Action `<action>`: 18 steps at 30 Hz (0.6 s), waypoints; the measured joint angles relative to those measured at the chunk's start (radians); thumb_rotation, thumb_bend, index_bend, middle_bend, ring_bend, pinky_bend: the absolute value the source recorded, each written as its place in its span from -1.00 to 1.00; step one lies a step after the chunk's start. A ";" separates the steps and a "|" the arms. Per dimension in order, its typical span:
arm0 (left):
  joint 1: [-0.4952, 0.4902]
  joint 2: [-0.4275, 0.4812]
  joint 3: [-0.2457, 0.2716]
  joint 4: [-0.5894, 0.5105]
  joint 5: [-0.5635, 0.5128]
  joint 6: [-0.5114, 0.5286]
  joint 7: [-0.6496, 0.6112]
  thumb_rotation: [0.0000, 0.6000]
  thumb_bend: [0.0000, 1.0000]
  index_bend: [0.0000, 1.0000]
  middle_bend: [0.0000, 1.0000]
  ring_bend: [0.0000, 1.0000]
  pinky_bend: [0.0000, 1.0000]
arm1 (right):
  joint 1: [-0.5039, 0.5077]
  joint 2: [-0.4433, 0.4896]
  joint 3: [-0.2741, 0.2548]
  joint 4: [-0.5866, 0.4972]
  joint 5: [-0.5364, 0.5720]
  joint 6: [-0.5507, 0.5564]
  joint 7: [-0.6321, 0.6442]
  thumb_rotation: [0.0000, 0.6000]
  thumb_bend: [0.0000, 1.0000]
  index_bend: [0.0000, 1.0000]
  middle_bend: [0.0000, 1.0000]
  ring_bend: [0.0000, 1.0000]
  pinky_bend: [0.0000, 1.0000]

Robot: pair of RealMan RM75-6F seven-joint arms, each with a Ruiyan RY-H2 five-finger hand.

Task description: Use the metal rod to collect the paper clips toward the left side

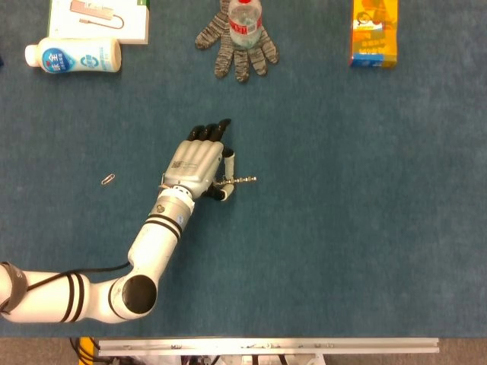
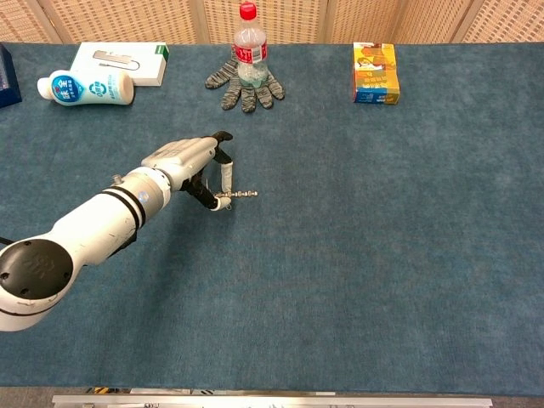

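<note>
My left hand (image 1: 199, 163) (image 2: 194, 163) lies low over the blue table at centre left and pinches a short metal rod (image 1: 240, 181) (image 2: 241, 195), which sticks out to the right with paper clips clinging along it. A single loose paper clip (image 1: 108, 179) lies on the cloth well to the left of the hand; the chest view does not show it clearly. My right hand appears in neither view.
Along the far edge stand a white lotion bottle (image 1: 74, 55), a white and green box (image 1: 99, 19), a grey knitted glove (image 1: 238, 47) with a plastic bottle (image 2: 248, 45) on it, and an orange carton (image 1: 374, 33).
</note>
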 measured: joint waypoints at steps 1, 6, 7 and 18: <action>0.000 -0.001 -0.002 0.004 0.000 -0.007 -0.008 1.00 -0.38 0.18 -1.00 -1.00 -1.00 | 0.000 0.001 0.000 -0.001 0.000 0.000 0.000 1.00 -1.00 -0.39 -0.88 -1.00 -1.00; 0.004 -0.011 -0.014 0.041 0.015 -0.051 -0.073 1.00 -0.39 0.19 -1.00 -1.00 -1.00 | -0.001 0.002 0.000 -0.003 0.002 -0.001 -0.002 1.00 -1.00 -0.39 -0.88 -1.00 -1.00; 0.005 -0.013 -0.017 0.047 0.019 -0.059 -0.086 1.00 -0.39 0.19 -1.00 -1.00 -1.00 | -0.001 0.002 -0.001 -0.003 0.002 -0.001 -0.002 1.00 -1.00 -0.39 -0.88 -1.00 -1.00; 0.029 -0.021 -0.041 0.110 0.123 -0.162 -0.284 1.00 -0.38 0.20 -1.00 -1.00 -1.00 | -0.001 0.005 -0.001 -0.007 0.003 -0.001 -0.005 1.00 -1.00 -0.39 -0.88 -1.00 -1.00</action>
